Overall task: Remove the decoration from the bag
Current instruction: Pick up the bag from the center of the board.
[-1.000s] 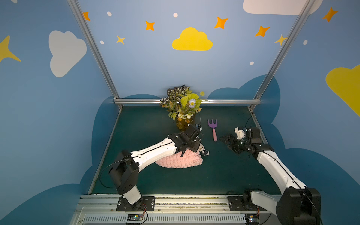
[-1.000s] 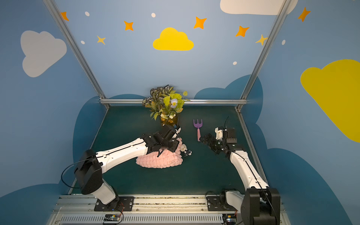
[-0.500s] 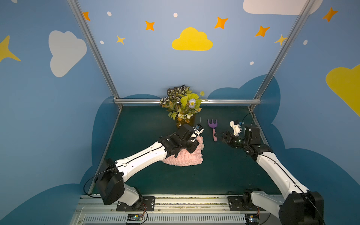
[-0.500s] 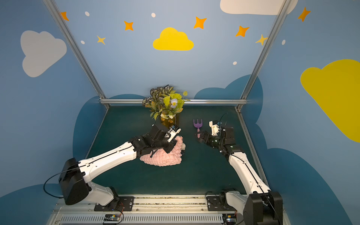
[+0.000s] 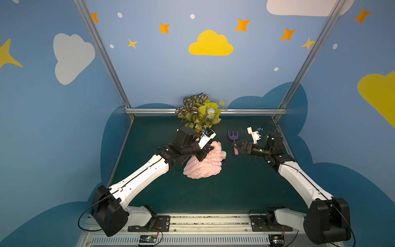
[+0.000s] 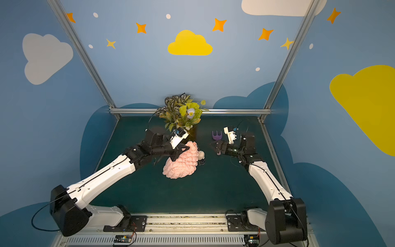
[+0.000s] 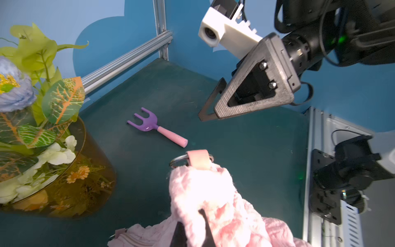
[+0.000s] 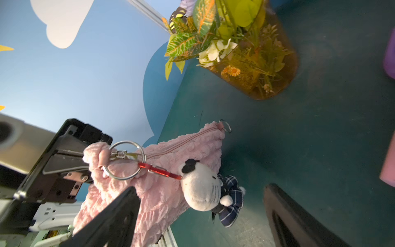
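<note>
The pink bubble-knit bag (image 5: 203,165) (image 6: 180,166) lies mid-table with one corner pulled up. My left gripper (image 5: 210,148) (image 6: 185,149) (image 7: 192,226) is shut on that raised corner of the bag (image 7: 213,198). A metal ring (image 8: 126,160) and a red clip at that corner carry the decoration (image 8: 202,190), a white cat head with black bow and plaid dress. It hangs against the bag's right side (image 5: 223,154) (image 6: 201,155). My right gripper (image 5: 234,146) (image 6: 212,145) (image 8: 201,187) is open, pointing at the decoration from the right, apart from it.
An amber vase of leaves (image 5: 198,126) (image 6: 191,132) (image 7: 70,171) (image 8: 256,70) stands just behind the bag. A purple-and-pink toy fork (image 5: 234,139) (image 6: 217,136) (image 7: 158,128) lies under my right gripper. Metal frame rails (image 5: 205,111) edge the table at the back and sides.
My left arm has reached forward and lifted the bag's corner, dragging the bag slightly right. The right gripper has moved left over the fork toward the decoration.
</note>
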Robot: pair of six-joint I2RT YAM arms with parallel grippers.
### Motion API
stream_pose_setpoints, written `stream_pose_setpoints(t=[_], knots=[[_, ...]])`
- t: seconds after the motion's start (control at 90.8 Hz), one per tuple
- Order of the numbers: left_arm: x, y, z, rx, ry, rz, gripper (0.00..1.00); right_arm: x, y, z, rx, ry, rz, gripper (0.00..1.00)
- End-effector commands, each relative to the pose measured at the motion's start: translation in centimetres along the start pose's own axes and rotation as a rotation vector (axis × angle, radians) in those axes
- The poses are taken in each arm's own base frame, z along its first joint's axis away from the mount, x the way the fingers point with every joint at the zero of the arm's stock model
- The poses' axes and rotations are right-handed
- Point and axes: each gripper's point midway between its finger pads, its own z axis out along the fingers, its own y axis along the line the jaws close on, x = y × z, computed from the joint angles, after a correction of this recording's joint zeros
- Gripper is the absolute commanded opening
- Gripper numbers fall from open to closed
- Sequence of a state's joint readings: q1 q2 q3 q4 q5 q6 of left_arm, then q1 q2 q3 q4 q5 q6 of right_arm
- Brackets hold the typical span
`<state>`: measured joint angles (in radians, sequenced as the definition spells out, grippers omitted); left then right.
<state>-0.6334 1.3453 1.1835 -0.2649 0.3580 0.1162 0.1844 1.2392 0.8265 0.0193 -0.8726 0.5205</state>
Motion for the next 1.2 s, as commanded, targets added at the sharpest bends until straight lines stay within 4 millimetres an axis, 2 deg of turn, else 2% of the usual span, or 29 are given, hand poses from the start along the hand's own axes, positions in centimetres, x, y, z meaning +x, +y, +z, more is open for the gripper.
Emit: stream_pose_setpoints(t=[0.0,0.286,0.551,0.782,0.98,1.189], knots=[[-4.0,-1.6,-1.7,0.161,-0.116,0.033,0.02,-1.6,2.8,0.4,-0.113,0.001,-0.083,0.93],[-4.6,-1.2,-2.0,0.250,-0.109,-0.005,0.02,-1.2,3.5,2.4,-0.176,0.066,-0.088,0.89],[-5.5,-1.5,-3.1,0.330,-0.117,-0.024,0.02,-1.0,3.9,3.1,-0.196,0.097,-0.112,0.86],[-5.6,-1.5,-3.5,0.354,-0.116,-0.035,0.02,-0.9,5.4,4.0,-0.266,0.142,-0.128,0.84],[-5.3,-1.0,-3.4,0.350,-0.110,-0.040,0.02,-0.3,7.0,4.0,-0.313,0.164,-0.147,0.80],[-4.9,-0.6,-4.1,0.334,-0.111,-0.049,0.02,0.5,7.1,3.2,-0.292,0.158,-0.160,0.79]])
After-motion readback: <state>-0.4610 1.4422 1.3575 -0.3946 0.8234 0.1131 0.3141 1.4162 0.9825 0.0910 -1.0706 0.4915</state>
